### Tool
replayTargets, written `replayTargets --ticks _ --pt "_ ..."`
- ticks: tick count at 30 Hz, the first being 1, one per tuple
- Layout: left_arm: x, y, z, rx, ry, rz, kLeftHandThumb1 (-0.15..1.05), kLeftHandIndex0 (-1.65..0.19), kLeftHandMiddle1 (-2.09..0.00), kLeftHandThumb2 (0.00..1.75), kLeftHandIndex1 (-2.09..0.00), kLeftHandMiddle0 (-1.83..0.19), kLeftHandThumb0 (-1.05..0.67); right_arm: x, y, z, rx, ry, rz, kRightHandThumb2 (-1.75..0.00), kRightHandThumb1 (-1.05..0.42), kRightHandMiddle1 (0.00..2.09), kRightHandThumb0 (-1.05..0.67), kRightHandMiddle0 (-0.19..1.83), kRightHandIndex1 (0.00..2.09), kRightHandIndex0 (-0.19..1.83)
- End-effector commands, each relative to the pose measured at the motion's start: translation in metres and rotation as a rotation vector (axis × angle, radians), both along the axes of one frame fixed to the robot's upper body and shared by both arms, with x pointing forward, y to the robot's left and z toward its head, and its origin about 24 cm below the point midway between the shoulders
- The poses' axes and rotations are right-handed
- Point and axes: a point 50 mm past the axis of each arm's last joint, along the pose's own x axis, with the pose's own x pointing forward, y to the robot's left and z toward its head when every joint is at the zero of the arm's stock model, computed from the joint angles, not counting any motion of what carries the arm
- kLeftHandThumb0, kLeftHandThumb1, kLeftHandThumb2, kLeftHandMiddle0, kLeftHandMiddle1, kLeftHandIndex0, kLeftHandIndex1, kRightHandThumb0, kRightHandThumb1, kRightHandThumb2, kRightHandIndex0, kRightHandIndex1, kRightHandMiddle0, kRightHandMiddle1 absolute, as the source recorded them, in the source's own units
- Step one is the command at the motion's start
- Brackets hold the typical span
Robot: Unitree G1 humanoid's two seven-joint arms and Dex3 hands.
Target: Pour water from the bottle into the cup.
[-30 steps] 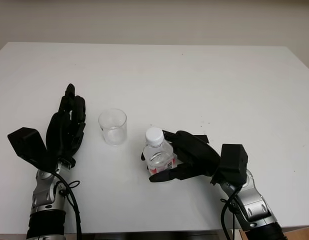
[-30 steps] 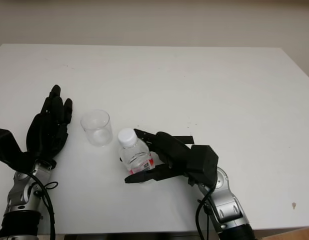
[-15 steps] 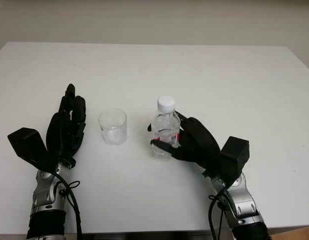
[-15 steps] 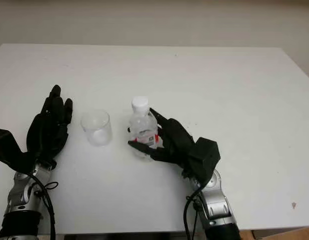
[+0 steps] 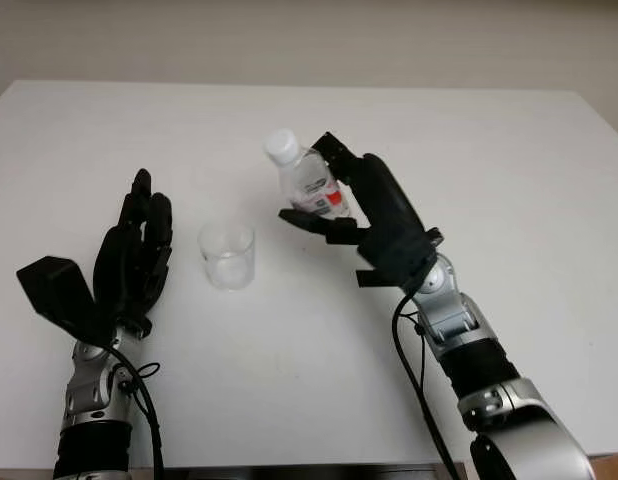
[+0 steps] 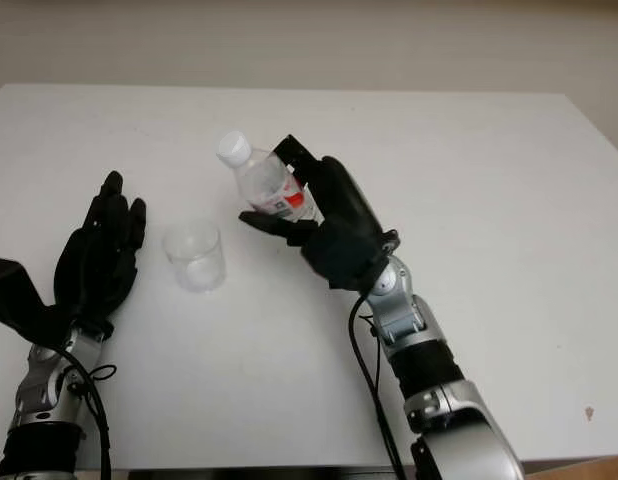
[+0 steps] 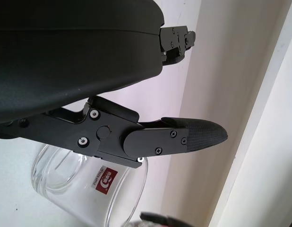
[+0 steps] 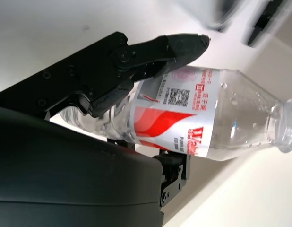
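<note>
Left robot hand (image 5: 134, 250) sits over the white counter (image 5: 509, 180) near its front left, open, holding nothing, fingers pointing away from the robot. Just to its right, apart from it, a clear plastic cup (image 5: 226, 256) stands upright on the counter; whether the cup holds any liquid cannot be told. In the left wrist view the cup's rim and wall (image 7: 80, 184) appear close beside one black finger (image 7: 184, 137) of that hand, with no contact visible between them. Further right and raised above the counter, the right robot hand (image 5: 364, 205) is clamped around a small clear bottle (image 5: 307, 185) with a red and white label. The bottle is tilted, its white cap (image 5: 281, 145) pointing up and toward the left, on the cup's side; the cap is on. The bottle is off the counter, held beyond and to the right of the cup, well apart from it and not above its opening. In the right wrist view one finger (image 8: 155, 52) crosses the label's upper edge and the bottle body (image 8: 221, 118) lies against the palm shell, fingers wrapped on both sides of the labelled middle section. The right forearm (image 5: 459, 330) rises from the bottom right toward the counter's centre.
</note>
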Motion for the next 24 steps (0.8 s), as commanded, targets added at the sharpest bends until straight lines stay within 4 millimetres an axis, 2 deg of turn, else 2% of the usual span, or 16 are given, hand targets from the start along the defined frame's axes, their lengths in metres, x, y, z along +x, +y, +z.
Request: replayTargets --ticks 1,5,13,18,24 --pt "0.003 -0.003 0.003 -0.001 -0.013 -0.007 1.05 0.11 -0.06 0.43 -0.05 0.11 -0.74 0.009 0.004 0.012 -0.066 -0.06 -0.002 -0.37 -1.05 2.09 -0.45 0.97 2.09 1.33" --pt "0.003 -0.004 0.003 0.004 -0.011 -0.01 1.05 0.11 -0.05 0.43 -0.05 0.12 -0.74 0.019 0.009 0.014 -0.176 -0.115 -0.028 -0.33 -1.05 2.09 -0.45 0.83 2.09 1.22" --pt "0.004 -0.004 0.003 0.008 -0.014 -0.022 1.05 0.12 -0.05 0.44 -0.05 0.12 -0.73 0.031 0.014 0.016 -0.342 -0.192 -0.079 -0.3 -1.05 2.09 -0.46 0.79 2.09 1.13" --pt "0.007 -0.008 0.002 0.001 -0.014 -0.028 1.05 0.1 -0.06 0.45 -0.06 0.1 -0.73 0.033 0.017 0.021 -0.39 -0.249 -0.089 -0.27 -1.05 2.09 -0.47 0.8 2.09 1.17" --pt "0.008 -0.009 0.0 -0.001 -0.013 -0.033 1.05 0.11 -0.05 0.46 -0.05 0.11 -0.73 0.032 0.022 0.028 -0.477 -0.382 -0.067 -0.25 -1.05 2.09 -0.45 0.89 2.09 1.31"
